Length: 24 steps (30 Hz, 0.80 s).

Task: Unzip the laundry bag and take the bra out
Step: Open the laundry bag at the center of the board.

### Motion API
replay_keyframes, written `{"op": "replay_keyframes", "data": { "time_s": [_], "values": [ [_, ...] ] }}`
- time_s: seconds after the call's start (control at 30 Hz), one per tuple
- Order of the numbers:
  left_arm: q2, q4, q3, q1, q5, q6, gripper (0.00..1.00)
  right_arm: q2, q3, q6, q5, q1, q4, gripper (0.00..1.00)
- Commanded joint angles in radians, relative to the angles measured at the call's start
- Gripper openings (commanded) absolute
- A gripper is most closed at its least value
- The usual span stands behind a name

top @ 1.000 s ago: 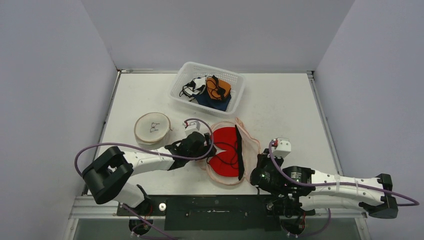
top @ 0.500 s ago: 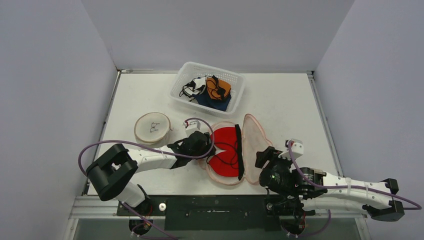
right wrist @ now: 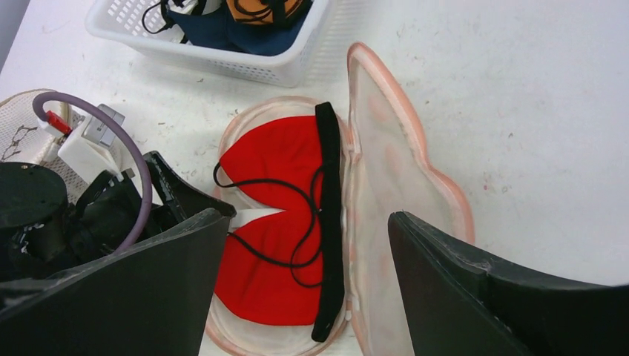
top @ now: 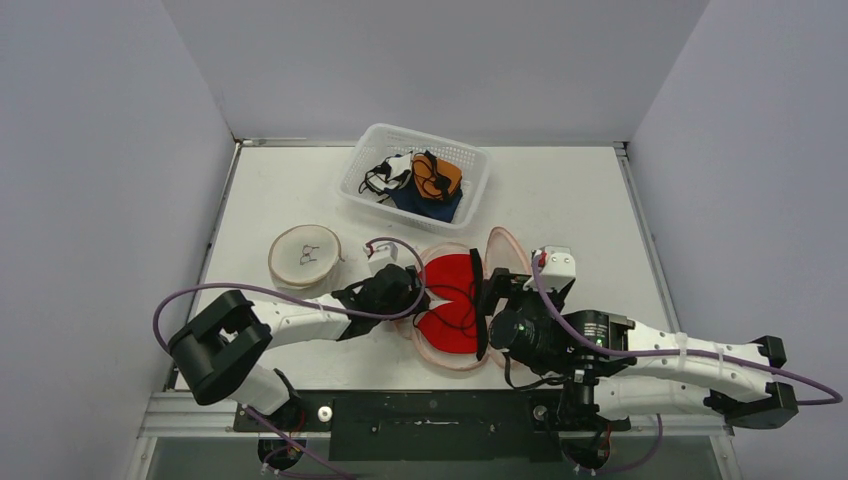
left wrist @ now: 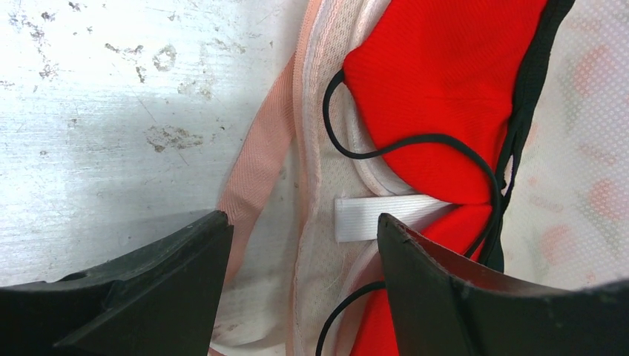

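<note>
Nearest to me, the 2 arms reach out from the near edge of the table (top: 570,200) and meet over the laundry bag (right wrist: 397,178), which lies just in front of them, a little right of the middle. The bag is unzipped and spread like a shell: its pale pink mesh lid is flopped over to the right, and the left half lies face up.

The right gripper (right wrist: 305,219) hangs above the bag with its 2 fingers spread wide, and nothing is held between them. In its own camera they frame the bag from above and touch neither half.

The left gripper (left wrist: 300,230) sits low at the bag's left rim. Its fingers are apart too, 1 over bare table and 1 over the bag's inside. The pink rim, white mesh and a short white elastic tab lie in the gap, and I cannot see them being pinched.

The bra (right wrist: 274,159) is in the bag's left half. It is red, with thin black straps looping across it and a broad black band (right wrist: 328,222) running along the bag's fold.

Left of the bag, a little farther back, lies a small round mesh pouch (top: 305,257), flat on the table.

Farthest off stands a white slotted basket (top: 477,190) holding orange, navy, black and white garments.
</note>
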State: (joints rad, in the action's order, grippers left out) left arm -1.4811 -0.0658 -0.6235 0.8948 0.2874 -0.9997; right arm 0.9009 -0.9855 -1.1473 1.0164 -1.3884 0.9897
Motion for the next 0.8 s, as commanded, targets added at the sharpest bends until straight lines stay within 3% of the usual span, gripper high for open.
{"op": "replay_keyframes", "data": {
  "time_s": [0.0,0.1,0.23,0.43,0.77],
  "values": [
    [0.044,-0.013,0.016,-0.008,0.007,-0.009,0.70,0.001,-0.068,0.076,0.105,-0.001,0.011,0.81],
    [0.060,-0.016,0.027,-0.008,0.009,-0.013,0.70,-0.051,0.011,0.315,0.004,-0.001,-0.285,0.79],
    [0.086,-0.027,0.049,-0.007,0.002,-0.021,0.70,-0.009,0.112,0.371,-0.093,0.055,-0.443,0.74],
    [0.152,-0.058,0.105,-0.008,-0.024,-0.037,0.71,0.013,0.400,0.416,-0.581,0.471,-0.783,0.68],
    [0.218,-0.022,0.124,-0.009,-0.010,-0.033,0.71,-0.024,0.645,0.403,-0.917,0.795,-0.981,0.69]
  ]
}}
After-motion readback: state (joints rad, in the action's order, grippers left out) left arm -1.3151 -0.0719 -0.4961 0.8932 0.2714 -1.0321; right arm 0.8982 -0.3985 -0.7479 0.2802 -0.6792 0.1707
